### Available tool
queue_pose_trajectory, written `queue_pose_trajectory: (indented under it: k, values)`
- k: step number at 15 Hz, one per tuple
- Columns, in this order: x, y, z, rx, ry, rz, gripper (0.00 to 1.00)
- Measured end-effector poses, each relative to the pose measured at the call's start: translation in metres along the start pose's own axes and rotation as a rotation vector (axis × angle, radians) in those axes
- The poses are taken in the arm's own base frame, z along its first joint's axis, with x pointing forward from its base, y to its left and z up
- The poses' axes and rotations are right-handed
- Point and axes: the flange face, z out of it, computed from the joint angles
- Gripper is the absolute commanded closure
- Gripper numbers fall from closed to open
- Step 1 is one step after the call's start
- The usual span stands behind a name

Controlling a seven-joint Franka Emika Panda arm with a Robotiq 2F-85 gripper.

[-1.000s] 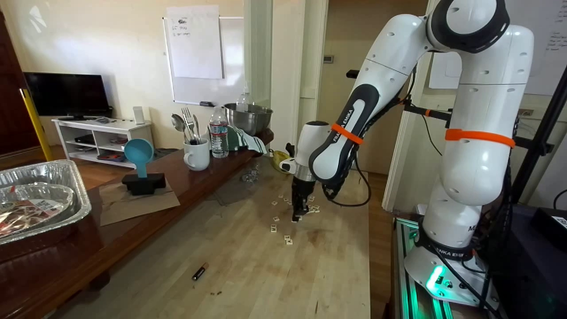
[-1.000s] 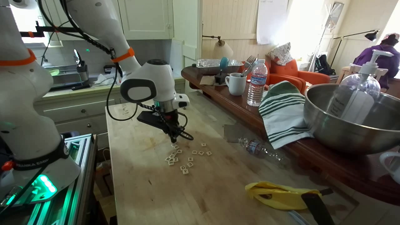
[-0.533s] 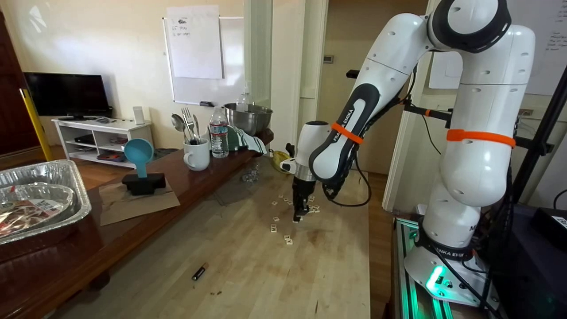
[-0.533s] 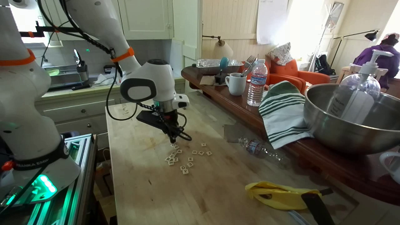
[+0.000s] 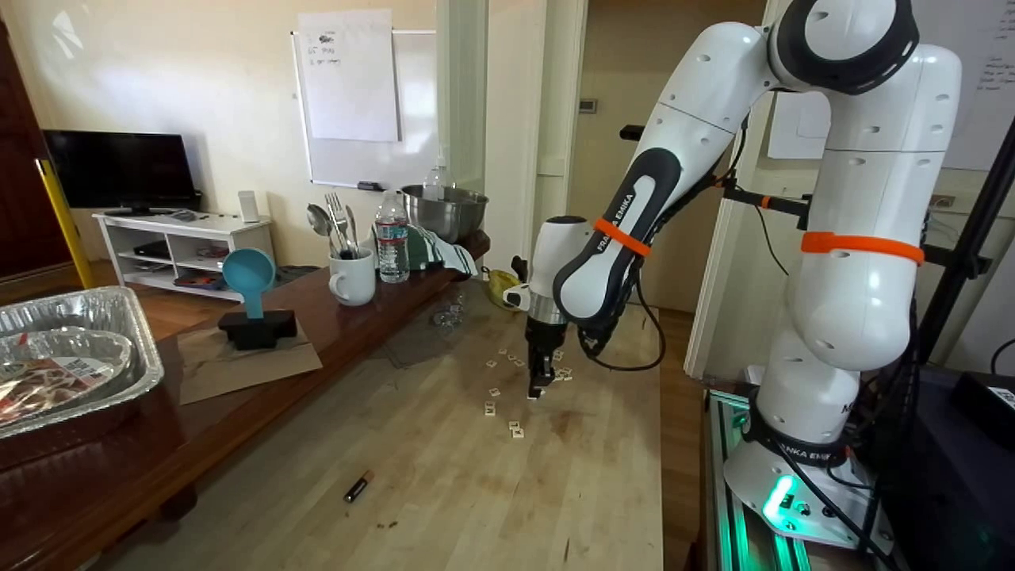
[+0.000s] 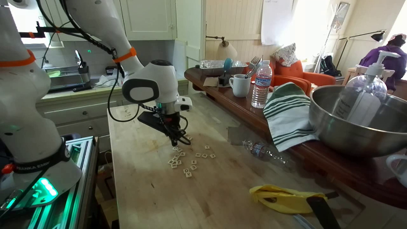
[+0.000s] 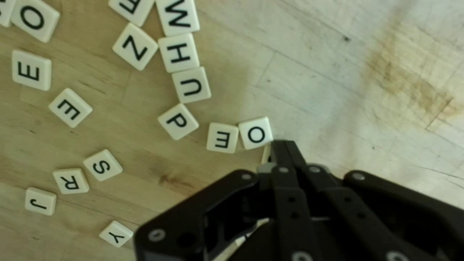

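O tile [image 7: 256, 133]: flat and face up on the counter [image 5: 571, 492], just beside the gripper [image 7: 284, 143]; mid-counter, somewhat nearer the robot-side edge than the ledge [image 5: 337, 341].
O axis: about square, neither side clearly longer; its side edges lean a little left toward the top of the wrist view; which way the letter points cannot be told.
Gripper: pointing down, fingers brought together, narrow; whether it touches a tile cannot be told.
Half-hidden tiles [image 7: 266, 154]: at least two, mostly behind the gripper, letters covered.
E tile [image 7: 222, 137]: one beside the O, touching or nearly.
Tiles in the wrist view: thirteen whole, three cut by the frame, plus the half-hidden ones.
Lying bottle [image 6: 259, 150]: one, on the counter by the ledge.
Battery [image 5: 358, 485]: one, slanting, toward the counter's ledge-side edge.
Mug [image 5: 353, 279]: one with cutlery standing in it, on the ledge.
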Motion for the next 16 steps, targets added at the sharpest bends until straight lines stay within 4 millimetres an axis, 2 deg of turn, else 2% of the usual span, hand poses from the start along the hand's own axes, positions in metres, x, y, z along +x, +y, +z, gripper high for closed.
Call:
queue_pose_trajectory:
  k: [16]
  values:
    - [-0.0015,-0.0054,-0.0005,0.026,-0.039,-0.025,1.00]
